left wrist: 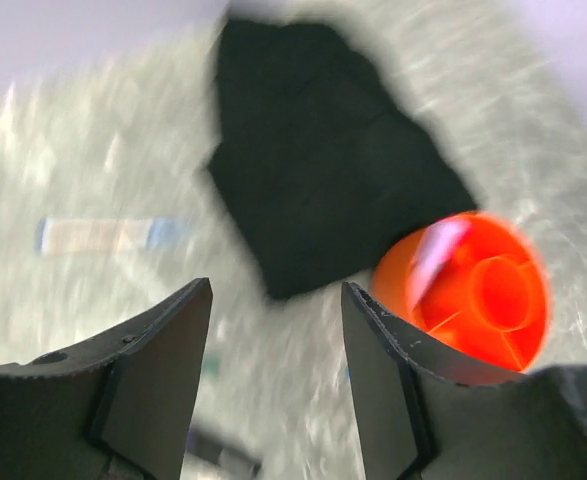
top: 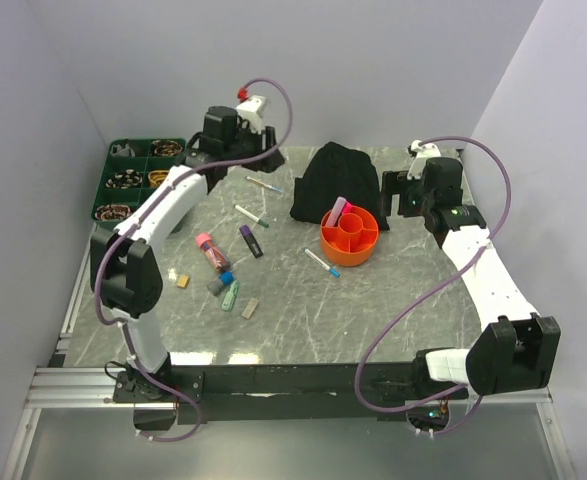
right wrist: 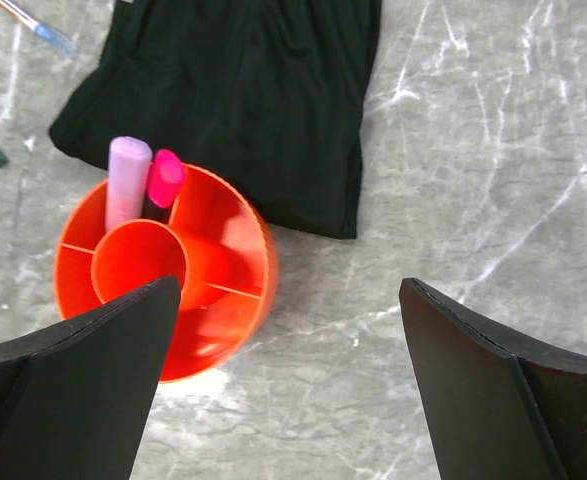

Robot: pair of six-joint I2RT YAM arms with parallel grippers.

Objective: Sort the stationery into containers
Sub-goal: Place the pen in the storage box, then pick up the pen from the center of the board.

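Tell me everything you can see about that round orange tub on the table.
The orange tub is round and looks like shiny plastic. A round cup sits in its middle, and thin walls run out to the rim, splitting the ring into compartments. It stands upright on the grey marbled table, right in front of the black cloth; whether they touch is unclear. A lilac marker and a pink marker stand in one compartment.

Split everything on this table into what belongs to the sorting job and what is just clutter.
Job: orange tub, green tray, pens, purple marker, pink markers in the tub, tan erasers.
Lying about: black fabric heap, coiled rubber bands in the tray.
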